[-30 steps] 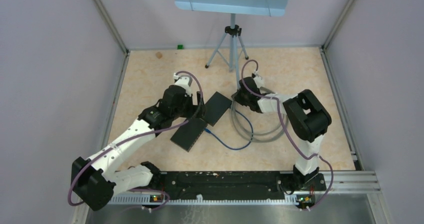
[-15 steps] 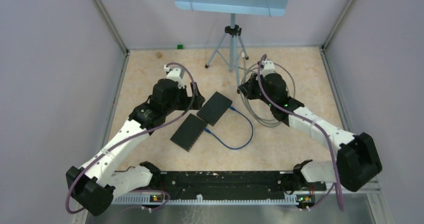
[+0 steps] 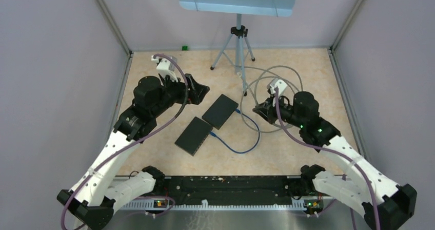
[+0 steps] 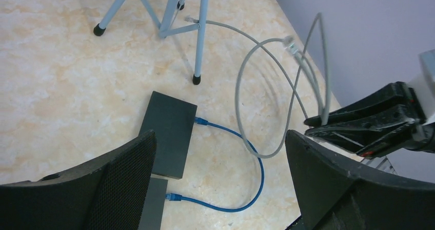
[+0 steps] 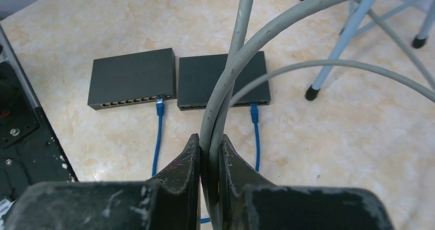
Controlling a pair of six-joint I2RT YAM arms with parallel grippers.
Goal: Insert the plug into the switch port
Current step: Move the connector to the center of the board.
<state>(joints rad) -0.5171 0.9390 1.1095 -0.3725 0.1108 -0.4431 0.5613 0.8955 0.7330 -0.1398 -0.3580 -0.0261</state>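
The plug (image 4: 290, 44), a clear connector on a free end of the gray cable (image 5: 232, 68), rides on the raised loop, well apart from the far switch (image 3: 221, 111) and the near switch (image 3: 194, 135), which lie side by side on the tabletop (image 3: 154, 86), joined by a blue cable (image 3: 241, 149). The right end effector (image 5: 209, 149) is pinched narrow on a doubled stretch of that gray cable, right of the switches. The left end effector (image 3: 201, 91) gapes wide, holding nothing, left of the far switch.
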